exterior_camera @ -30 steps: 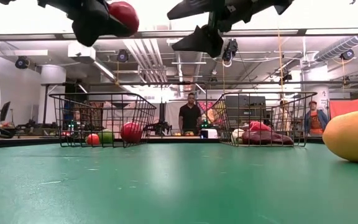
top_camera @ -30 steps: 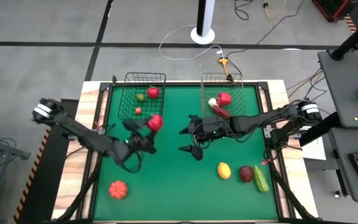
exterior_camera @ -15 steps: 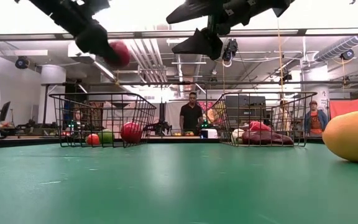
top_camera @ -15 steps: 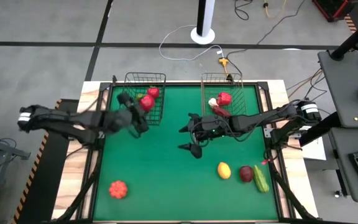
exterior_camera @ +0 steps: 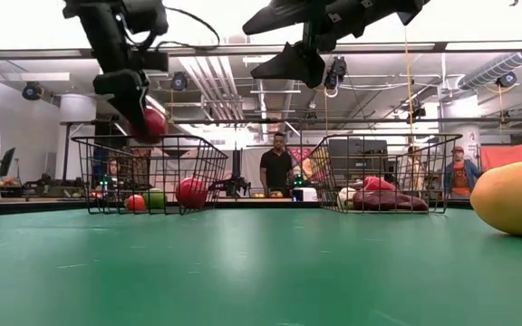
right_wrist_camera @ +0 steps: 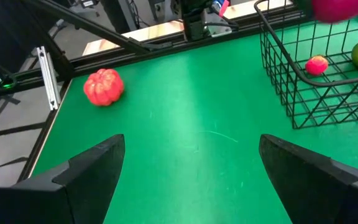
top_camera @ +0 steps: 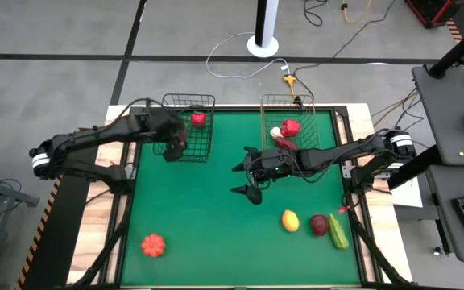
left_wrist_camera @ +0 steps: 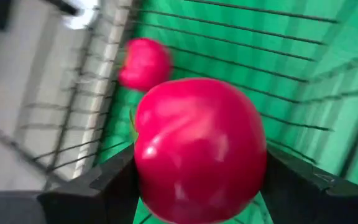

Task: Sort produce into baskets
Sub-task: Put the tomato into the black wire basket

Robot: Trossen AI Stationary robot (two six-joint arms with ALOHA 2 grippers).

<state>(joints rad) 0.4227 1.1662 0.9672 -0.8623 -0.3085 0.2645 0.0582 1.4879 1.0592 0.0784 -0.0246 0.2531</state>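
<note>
A: Left pincer (top_camera: 175,143) covers the black basket (top_camera: 204,101)'s left part in the high view; green piece beneath hidden.
B: Left wrist view: basket wires blurred, red fruit (left_wrist_camera: 199,149) cut off below. Yellow fruit (exterior_camera: 519,198) clipped in the low view.

Robotics lab, exposed ceiling ducts (exterior_camera: 243,86), floor cables (top_camera: 240,56), person (exterior_camera: 279,167)

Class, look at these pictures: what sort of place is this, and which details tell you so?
Probably a robotics lab or workshop: bare ceiling ducts overhead, cables trailing over a concrete floor, and a person standing among benches behind the green table.
</note>
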